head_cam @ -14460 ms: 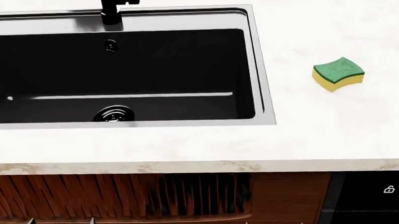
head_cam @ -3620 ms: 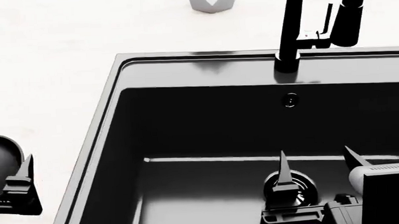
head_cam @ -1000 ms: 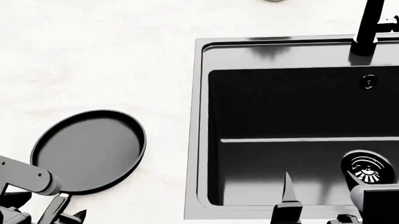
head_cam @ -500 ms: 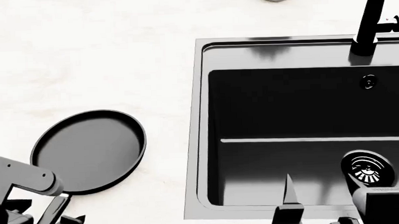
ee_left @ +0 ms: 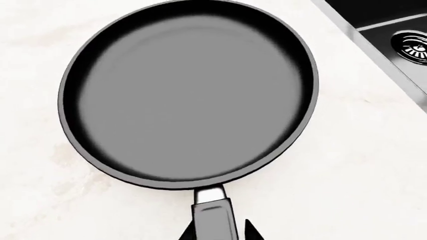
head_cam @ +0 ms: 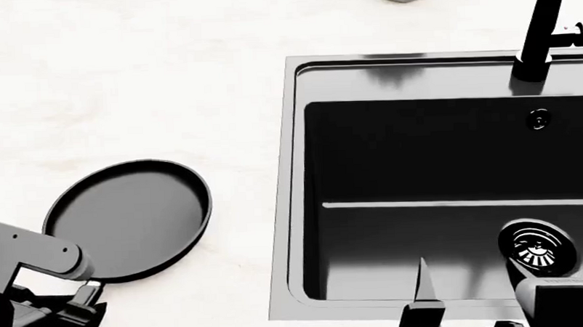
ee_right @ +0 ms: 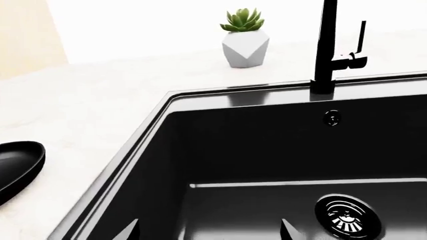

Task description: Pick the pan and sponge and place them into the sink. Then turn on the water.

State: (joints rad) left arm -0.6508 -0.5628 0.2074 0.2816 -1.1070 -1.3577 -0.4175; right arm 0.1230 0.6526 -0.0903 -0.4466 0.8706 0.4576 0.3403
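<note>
The pan point(ee_left: 190, 95) lies flat on the white counter left of the sink point(head_cam: 292, 171), its short handle point(ee_left: 213, 217) pointing at my left gripper point(ee_left: 219, 232). That gripper has closed on the handle. Its fingertips stand on either side of the handle. The head view has the pan point(head_cam: 128, 220) and the left gripper point(head_cam: 78, 307) at the lower left. My right gripper point(ee_right: 210, 231) hangs open and empty over the sink basin point(ee_right: 267, 150), near the drain point(ee_right: 347, 216). The sponge is out of view. No water runs from the faucet point(ee_right: 327, 50).
A small potted succulent point(ee_right: 245, 47) stands on the counter behind the sink's far rim. The black faucet point(head_cam: 539, 31) rises at the back of the sink, above the overflow hole point(head_cam: 539, 119). White counter point(head_cam: 152, 81) stretches left of and behind the pan.
My left gripper has dropped closer in around the pan handle. The pan's near edge has shifted very slightly. The right arm and the view have hardly moved.
</note>
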